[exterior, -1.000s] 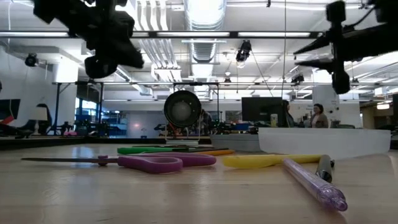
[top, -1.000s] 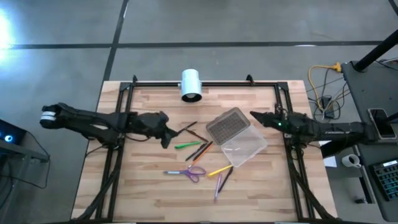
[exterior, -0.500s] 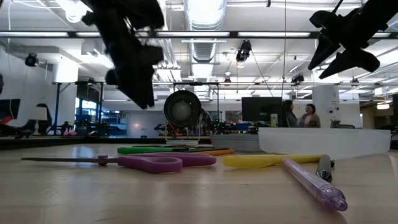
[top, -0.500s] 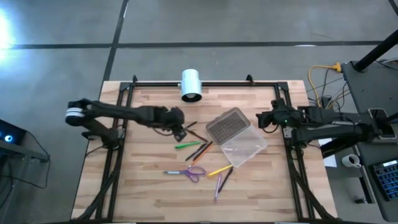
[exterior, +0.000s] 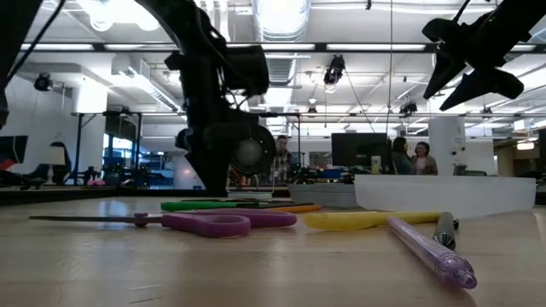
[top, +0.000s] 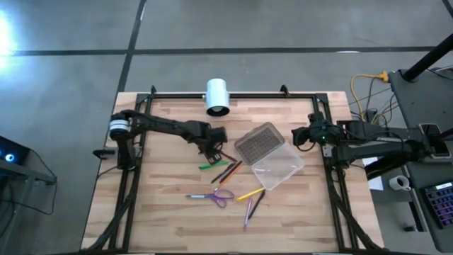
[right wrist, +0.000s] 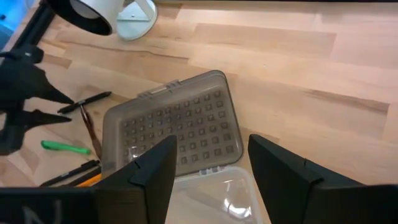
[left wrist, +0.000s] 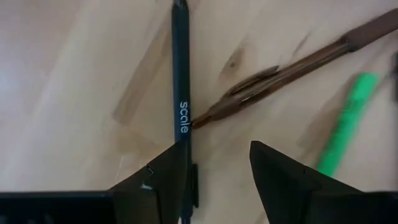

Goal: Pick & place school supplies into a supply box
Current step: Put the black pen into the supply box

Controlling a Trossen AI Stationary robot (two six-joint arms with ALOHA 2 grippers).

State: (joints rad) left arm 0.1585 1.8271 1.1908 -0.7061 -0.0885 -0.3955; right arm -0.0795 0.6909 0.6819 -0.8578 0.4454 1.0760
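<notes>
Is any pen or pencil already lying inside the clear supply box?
No; in the high view the supply box holds nothing, and the green pencil lies on the table.

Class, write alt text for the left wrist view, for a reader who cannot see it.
The left hand, fingers open, hovers low over a wooden table, with a black pen marked "scale" by one finger. A brown pencil lies slantwise against the pen, and a green marker lies to one side.

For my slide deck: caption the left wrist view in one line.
Open left gripper poised over a black pen marked "scale", beside a brown pencil and green pen.
</notes>
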